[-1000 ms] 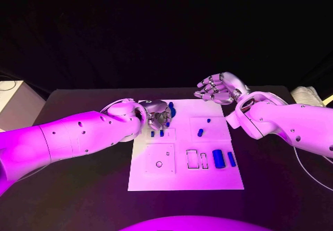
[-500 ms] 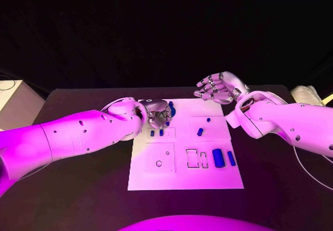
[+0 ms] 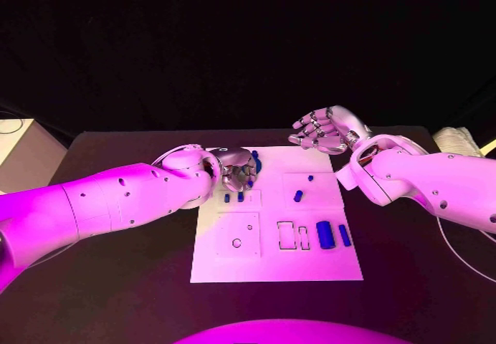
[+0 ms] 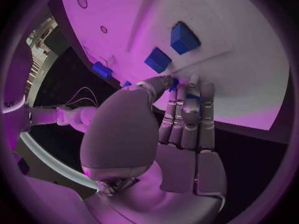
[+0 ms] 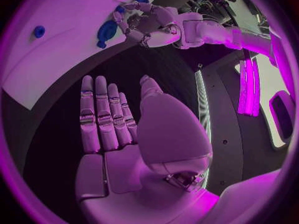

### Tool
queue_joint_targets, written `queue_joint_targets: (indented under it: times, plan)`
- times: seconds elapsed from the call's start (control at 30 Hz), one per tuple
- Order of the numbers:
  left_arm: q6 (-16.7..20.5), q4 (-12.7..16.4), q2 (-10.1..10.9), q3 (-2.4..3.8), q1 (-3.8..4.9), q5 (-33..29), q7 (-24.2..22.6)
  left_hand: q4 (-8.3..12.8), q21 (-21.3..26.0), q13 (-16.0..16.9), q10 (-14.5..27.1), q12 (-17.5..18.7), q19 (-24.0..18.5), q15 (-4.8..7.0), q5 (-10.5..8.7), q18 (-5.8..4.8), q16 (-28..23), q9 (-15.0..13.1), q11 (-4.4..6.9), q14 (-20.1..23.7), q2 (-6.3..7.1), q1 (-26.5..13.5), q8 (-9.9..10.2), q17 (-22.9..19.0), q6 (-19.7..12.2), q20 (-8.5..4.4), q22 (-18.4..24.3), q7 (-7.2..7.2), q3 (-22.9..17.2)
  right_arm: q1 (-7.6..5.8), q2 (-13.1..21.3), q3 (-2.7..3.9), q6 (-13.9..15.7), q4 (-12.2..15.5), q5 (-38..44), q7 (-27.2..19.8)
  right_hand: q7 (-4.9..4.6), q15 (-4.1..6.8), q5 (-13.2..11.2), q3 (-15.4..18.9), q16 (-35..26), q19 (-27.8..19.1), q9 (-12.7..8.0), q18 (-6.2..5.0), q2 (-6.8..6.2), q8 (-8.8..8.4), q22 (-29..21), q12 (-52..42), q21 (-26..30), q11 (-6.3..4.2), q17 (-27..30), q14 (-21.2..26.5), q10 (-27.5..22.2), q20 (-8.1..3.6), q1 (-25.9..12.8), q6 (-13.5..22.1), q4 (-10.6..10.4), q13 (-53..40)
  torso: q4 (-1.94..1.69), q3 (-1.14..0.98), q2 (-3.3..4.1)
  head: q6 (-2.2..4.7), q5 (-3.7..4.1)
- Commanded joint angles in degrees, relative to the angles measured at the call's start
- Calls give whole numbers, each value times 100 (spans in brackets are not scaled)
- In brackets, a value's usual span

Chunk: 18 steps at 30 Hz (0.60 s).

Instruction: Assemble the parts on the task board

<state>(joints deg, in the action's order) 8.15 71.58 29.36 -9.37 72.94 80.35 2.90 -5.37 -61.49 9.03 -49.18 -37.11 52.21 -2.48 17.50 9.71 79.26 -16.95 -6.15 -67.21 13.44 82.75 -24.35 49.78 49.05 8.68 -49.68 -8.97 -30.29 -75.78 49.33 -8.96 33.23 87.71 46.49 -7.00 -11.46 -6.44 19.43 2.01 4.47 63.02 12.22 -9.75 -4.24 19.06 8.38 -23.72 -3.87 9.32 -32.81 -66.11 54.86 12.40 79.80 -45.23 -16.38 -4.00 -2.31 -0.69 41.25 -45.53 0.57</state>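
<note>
The white board (image 3: 277,269) sits flat in the middle of the black table (image 3: 103,287), long side running near to far. The left hand (image 3: 238,170) is down over the far left corner of the board, fingers (image 4: 187,115) bunched together and pointing at the surface. From the wrist camera it looks like there's a small blue piece (image 4: 174,83) pinched between the thumb and the fingertips, right at the board, but it's mostly hidden so I can't tell for sure if it's really gripped. Just beside that hand are two little blue blocks (image 4: 171,49) standing on the board; from above they show as short blue pegs (image 3: 234,197) right next to a small square outline.

The right hand (image 3: 327,131) is up off the board, hovering past its far right corner, fingers (image 5: 102,115) straight and a bit apart, palm bare, holding nothing.

Rest of the board: a small blue peg (image 3: 297,196) in the middle right area, a tiny one (image 3: 310,178) farther back, and a fat blue cylinder (image 3: 325,235) with a thinner blue bar (image 3: 344,236) just beside it on the right side. Left of those are two empty rectangular slots (image 3: 292,236), and further left a square plate (image 3: 239,235) with holes.
</note>
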Motion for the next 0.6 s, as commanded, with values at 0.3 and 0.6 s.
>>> queue_joint_targets:
  times: [0.3,0.6]
  plan:
    - [-262,11,-3,-13,-16,-129,-23,66,-115,-125,-136,232,61,-12,-16,17,65,38,-16,-38,-53,-42,97,-46,128,-9,-102,-17,-91,3,-5,1,-73,4,21,-70,-172,27,10,-34,-37,-26,-5,-81,5,14,-5,23,-6,0,5,23,21,3,72,-36,9,6,-3,1,-1,0,8]
    - [-132,-20,-5,-12,-16,-138,-31,225,-496,-195,-664,405,426,96,-63,-58,277,-15,111,-441,-296,25,68,366,534,-81,-536,52,-196,3,-7,1,-74,4,21,-68,-173,26,7,-47,-36,-25,-9,-81,2,8,-23,31,-9,2,29,19,28,4,77,-47,-3,17,3,-2,-2,-1,-1]
